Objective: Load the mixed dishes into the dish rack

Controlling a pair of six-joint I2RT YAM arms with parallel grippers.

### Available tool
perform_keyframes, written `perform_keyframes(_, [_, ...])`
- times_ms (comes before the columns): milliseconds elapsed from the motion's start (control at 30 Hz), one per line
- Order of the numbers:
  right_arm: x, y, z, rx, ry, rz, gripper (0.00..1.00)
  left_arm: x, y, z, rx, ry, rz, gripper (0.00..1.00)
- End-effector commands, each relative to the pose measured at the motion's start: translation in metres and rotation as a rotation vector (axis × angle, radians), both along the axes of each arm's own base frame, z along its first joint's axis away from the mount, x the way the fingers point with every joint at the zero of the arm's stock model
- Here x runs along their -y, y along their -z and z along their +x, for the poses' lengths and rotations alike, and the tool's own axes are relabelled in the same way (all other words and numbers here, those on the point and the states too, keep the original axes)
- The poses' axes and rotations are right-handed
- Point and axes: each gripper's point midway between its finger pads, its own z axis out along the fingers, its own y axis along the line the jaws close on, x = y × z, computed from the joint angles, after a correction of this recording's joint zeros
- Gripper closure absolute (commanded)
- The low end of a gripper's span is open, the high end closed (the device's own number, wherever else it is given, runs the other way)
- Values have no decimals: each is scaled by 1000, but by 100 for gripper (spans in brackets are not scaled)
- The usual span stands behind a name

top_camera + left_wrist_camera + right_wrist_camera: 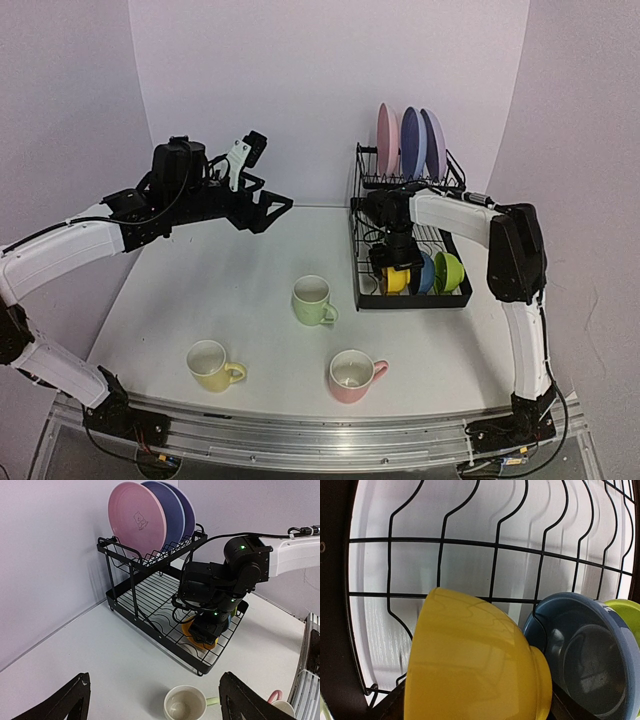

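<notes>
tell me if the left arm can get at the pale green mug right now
Probably yes. The pale green mug stands upright by itself on the table. The left arm hovers nearby with its jaws wide open, and nothing lies between them.

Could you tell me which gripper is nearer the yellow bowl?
Right. The right gripper is right at the yellow bowl in the lower tray of the dish rack; the left gripper hovers over the table, well left of it.

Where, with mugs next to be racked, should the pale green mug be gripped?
Take the pale green mug by its rim wall from straight above, one finger inside, one outside, opposite the handle: it stands upright, mouth open, handle toward the near right.
</notes>
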Motion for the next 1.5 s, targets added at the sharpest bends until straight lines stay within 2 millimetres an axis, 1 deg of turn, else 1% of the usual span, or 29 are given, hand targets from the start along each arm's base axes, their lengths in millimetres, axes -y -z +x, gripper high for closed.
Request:
perform_keyframes(0, [-1,-29,-1,32,-10,37,24,-2,-21,-2,43,12,-33,11])
perform_keyframes(133, [-3,-45,2,65,-14,56,21,-2,-21,-2,43,14,-33,11])
perform_keyframes(200, [-3,-54,3,84,-17,67,17,-1,-20,-3,43,18,-31,11])
perform_keyframes(267, [-4,-65,4,106,-21,79,10,-1,-18,-3,42,24,-25,11])
perform_keyframes(367, [-4,-80,5,135,-27,91,6,0,-11,-5,32,39,-12,10])
perform_keyframes(433, [-3,-87,5,149,-33,97,5,3,-2,-9,11,63,0,9])
perform_keyframes(633, [-6,-104,1,167,-56,133,3,4,39,-14,-98,83,69,8])
perform_keyframes(733, [-10,-118,-3,175,-70,173,3,6,64,-16,-165,101,112,8])
perform_keyframes(833, [-13,-136,-11,190,-77,226,2,8,92,-12,-307,89,141,8])
perform_keyframes(867, [-14,-141,-14,193,-76,245,2,12,108,-9,-376,84,159,9])
perform_keyframes(900, [-15,-148,-17,200,-76,262,3,14,118,-7,-433,76,174,10])
perform_keyframes(967, [-16,-159,-23,212,-72,291,3,22,137,-1,-512,79,216,12])
perform_keyframes(1100, [-17,-173,-38,220,-59,339,5,36,179,7,-613,105,355,15])
perform_keyframes(1200, [-14,-178,-48,222,-42,356,6,45,195,19,-581,119,417,18])
perform_keyframes(1300, [-9,-181,-56,224,-26,361,6,56,196,22,-498,162,456,22])
perform_keyframes(1467, [-4,-182,-63,223,-4,369,7,56,216,32,-443,152,530,34])
